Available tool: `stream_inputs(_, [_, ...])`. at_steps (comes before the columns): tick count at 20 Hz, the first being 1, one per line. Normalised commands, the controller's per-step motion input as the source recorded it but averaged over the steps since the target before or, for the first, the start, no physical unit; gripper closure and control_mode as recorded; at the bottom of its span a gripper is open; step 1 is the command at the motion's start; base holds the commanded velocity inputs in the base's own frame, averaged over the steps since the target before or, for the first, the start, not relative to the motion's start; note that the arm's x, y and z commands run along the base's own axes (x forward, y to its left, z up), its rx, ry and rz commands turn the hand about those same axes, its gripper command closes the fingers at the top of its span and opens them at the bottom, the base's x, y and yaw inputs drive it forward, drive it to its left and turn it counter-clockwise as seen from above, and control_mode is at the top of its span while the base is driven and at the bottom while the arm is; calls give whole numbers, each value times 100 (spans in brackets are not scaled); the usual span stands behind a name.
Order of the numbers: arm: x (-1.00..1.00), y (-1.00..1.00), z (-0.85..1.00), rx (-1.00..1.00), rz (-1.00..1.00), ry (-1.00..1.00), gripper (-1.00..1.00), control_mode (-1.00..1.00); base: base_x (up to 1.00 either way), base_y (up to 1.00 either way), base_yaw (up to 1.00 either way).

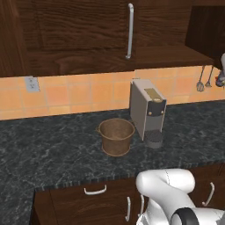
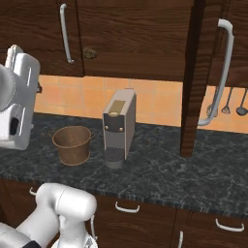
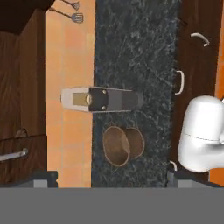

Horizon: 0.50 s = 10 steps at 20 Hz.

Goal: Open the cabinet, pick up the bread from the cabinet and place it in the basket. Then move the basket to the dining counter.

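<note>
The cabinet (image 2: 131, 38) spans the far wall above the worktop, its dark panelled doors hung with long silver bar handles (image 1: 130, 30) that run vertically. In the right base view one door (image 2: 193, 77) stands swung out toward the near side, seen edge-on, its curved handle (image 2: 219, 72) facing right; the door to its left is closed. The bread shows as a small brown-gold lump in the open cabinet, just right of the closed door.

Below lies the black speckled worktop (image 1: 52, 149), backed by an orange tile wall (image 1: 79, 94), with low drawers (image 2: 145, 218) along its near edge.

The white arm (image 2: 17, 101) rises at the left of the right base view, its hand held high and well above the worktop. The hand view looks forward and slantwise down at the counter, and the two dark finger tips (image 3: 43, 178) sit at opposite bottom corners of that view, so the jaws stand wide apart and hold nothing.

A grey coffee machine (image 1: 147, 112) stands upright on the worktop against the tiles, its long axis vertical and its front facing the near side.

The basket (image 1: 116, 136) sits upright just left of the coffee machine, near it but apart, its open mouth pointing up and its small side handles out to left and right. It looks empty.

Kitchen utensils (image 2: 227, 104) hang on the tiles at the far right.
</note>
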Motion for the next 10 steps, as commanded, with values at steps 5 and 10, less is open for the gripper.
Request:
stream_inputs(5, [8,28,0,-47,66,-5,-100,-100,0,0,0])
stream_inputs(10, [63,15,0,-42,55,-20,-100,-100,0,0,0])
